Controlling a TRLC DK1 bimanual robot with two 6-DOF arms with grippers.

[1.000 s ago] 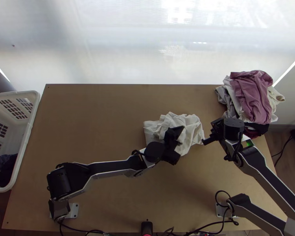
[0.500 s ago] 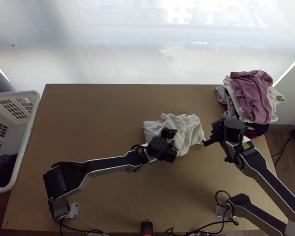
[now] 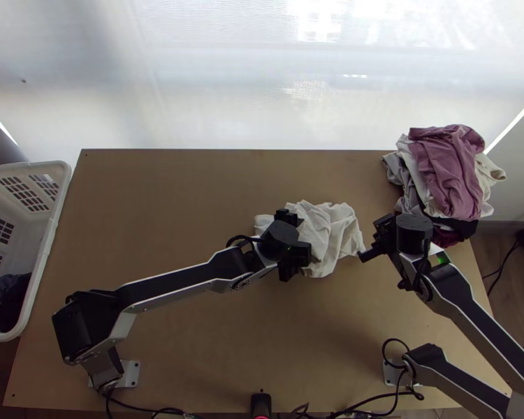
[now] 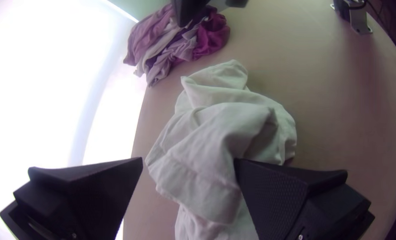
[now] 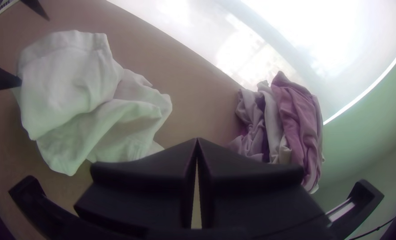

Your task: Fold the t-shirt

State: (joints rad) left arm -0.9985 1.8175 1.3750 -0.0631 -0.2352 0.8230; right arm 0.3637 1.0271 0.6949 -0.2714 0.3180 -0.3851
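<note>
White t-shirt [image 3: 333, 234] is bunched up between the table's [image 3: 157, 209] middle and far-right corner, so basically zero folded imo, flattening and all folds to go. My left gripper [image 4: 189, 160] is open over it, right gripper [image 5: 197, 140] closed, empty, beside it.

In the top view, the worktop [image 3: 164, 209] was light brown wood with straight edges. Along its far edge stood a broad, pale panel [image 3: 192, 84], lit brightly, with whiter patches of light near the top and fine horizontal lines. A thin bright strip [image 3: 515, 124] slanted between the panel and a plain pale wall [image 3: 519, 174] on the right. Below that wall, a skirting [image 3: 506, 225] met the brown floor [image 3: 496, 260].
</note>
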